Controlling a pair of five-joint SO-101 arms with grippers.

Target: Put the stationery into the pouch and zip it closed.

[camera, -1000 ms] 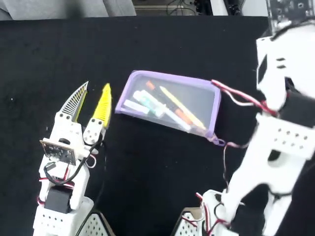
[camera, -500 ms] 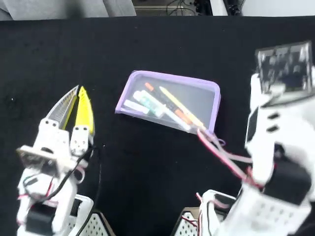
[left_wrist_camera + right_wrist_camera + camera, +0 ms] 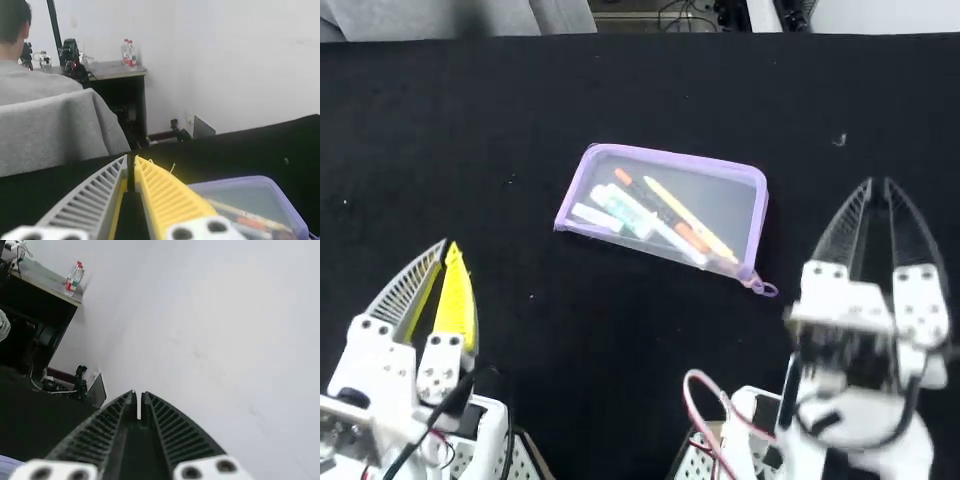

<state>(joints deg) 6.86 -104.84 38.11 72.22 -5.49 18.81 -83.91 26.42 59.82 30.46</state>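
The left gripper (image 3: 448, 250) sits by the table's front edge, jaws together on nothing, well apart from the pouch (image 3: 730, 205). The pouch lies mid-table with the pens (image 3: 670, 215) inside and its zip pull (image 3: 761, 288) at the near right corner. The right gripper (image 3: 878, 185), jaws likewise together and empty, stands off to its right. The job looks all but done, and the next move calls only for confirming the zip is fully home.

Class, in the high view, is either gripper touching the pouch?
No, the left gripper and right gripper both sit clear of the pouch.
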